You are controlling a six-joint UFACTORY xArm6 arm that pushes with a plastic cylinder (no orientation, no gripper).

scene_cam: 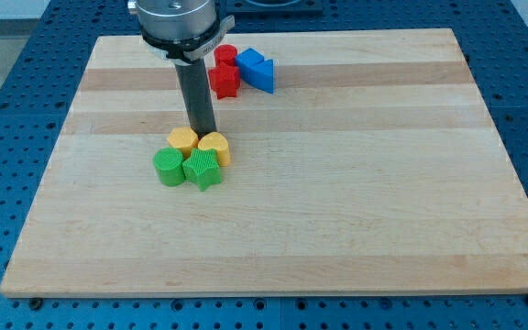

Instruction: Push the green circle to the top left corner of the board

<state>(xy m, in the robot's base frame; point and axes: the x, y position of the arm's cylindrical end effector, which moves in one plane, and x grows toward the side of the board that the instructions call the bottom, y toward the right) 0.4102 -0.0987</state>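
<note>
The green circle [167, 168] lies left of the board's middle, in a tight cluster. A green star [203, 170] touches it on the view's right. A yellow hexagon-like block [182, 140] sits just above it, and a yellow heart-like block [214, 147] sits to the upper right. My tip [202, 131] is at the top of the cluster, between the two yellow blocks and touching or almost touching them. It stands above and to the right of the green circle.
Near the board's top edge lie a red cylinder [225, 56], a red block [225, 81] and two blue blocks [256, 70], packed together. The wooden board [356, 183] rests on a blue perforated table. The arm's body [176, 23] hangs over the top left.
</note>
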